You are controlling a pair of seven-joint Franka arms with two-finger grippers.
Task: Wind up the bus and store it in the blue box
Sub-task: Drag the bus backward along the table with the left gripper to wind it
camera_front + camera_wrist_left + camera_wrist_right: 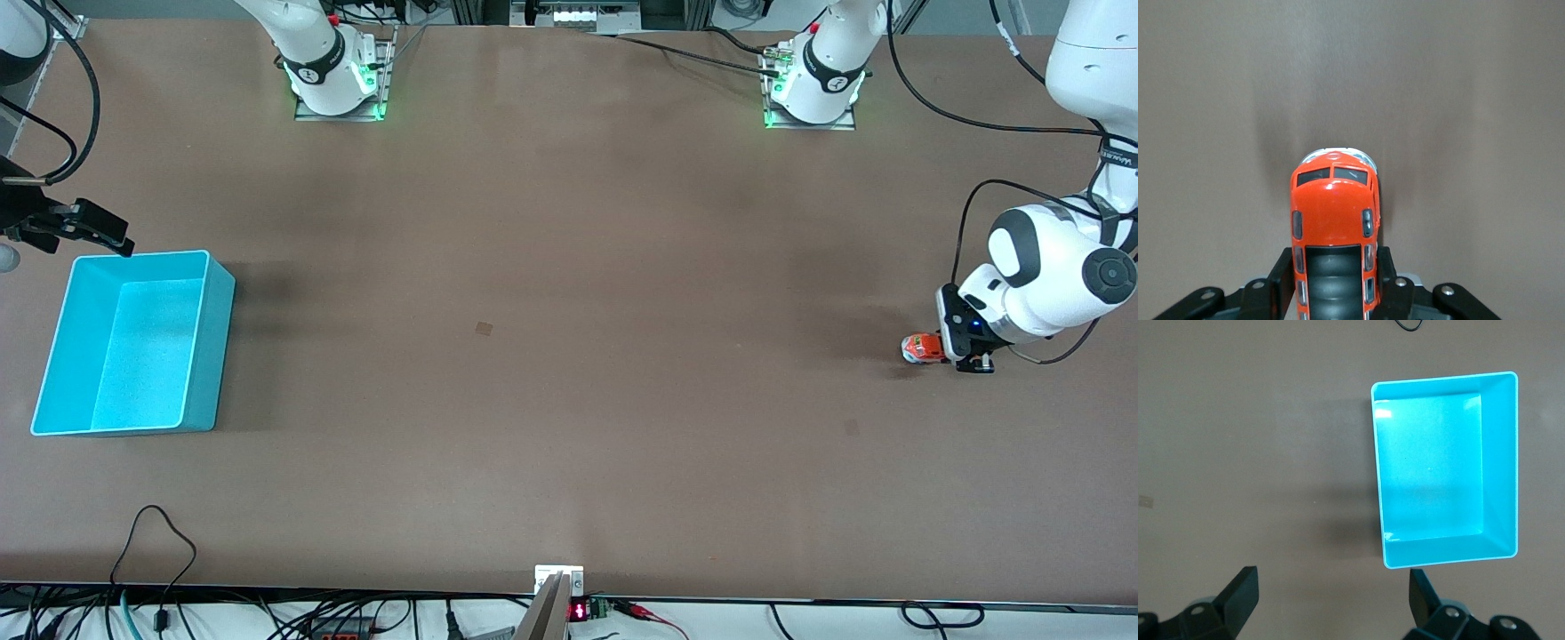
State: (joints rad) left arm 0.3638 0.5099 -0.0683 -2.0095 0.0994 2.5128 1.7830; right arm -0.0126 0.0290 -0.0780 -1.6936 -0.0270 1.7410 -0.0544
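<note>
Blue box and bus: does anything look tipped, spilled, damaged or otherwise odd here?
Nothing stands out. The blue box sits upright and empty at the right arm's end of the table, with the open right gripper above the table beside it. The left gripper is shut on the bus, which looks intact.

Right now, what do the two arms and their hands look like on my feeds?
Both arms are glossy white with dark grey joint caps and black bands, trailing black cables; their bases glow green. The left hand is black, with a small blue light on its mount. The right hand is black, with angular fingers.
</note>
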